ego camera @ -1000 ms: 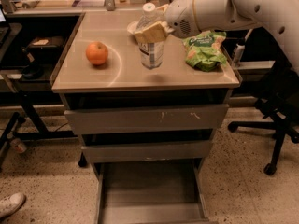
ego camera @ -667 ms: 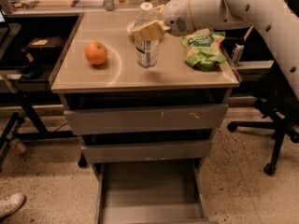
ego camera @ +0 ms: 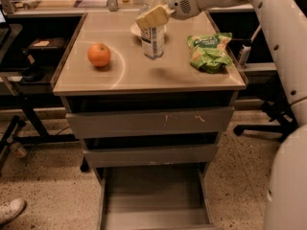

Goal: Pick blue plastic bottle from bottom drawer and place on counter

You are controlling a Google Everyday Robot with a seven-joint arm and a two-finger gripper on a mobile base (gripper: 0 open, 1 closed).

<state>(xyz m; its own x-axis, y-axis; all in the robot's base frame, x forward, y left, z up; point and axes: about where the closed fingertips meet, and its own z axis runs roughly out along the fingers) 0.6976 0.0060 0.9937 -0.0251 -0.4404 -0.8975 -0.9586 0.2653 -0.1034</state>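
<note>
The blue plastic bottle [ego camera: 153, 40], clear with a white cap and pale label, is upright over the back middle of the counter [ego camera: 129, 78]. My gripper [ego camera: 152, 16] reaches in from the upper right and is shut on the bottle's upper part, with a tan finger pad [ego camera: 149, 17] across its neck. I cannot tell whether the bottle's base touches the counter. The bottom drawer [ego camera: 153, 195] is pulled open below and holds nothing that I can see. The two drawers above it are closed.
An orange sits on the counter's left. A green snack bag [ego camera: 209, 51] lies on its right. A white dish [ego camera: 135, 30] is behind the bottle. A dark desk [ego camera: 29, 47] stands left, a chair base [ego camera: 268, 123] right, a shoe [ego camera: 10, 210] bottom left.
My gripper has carried the bottle a little to the left and then toward the back of the counter. The orange, the bag and the drawers have not moved.
</note>
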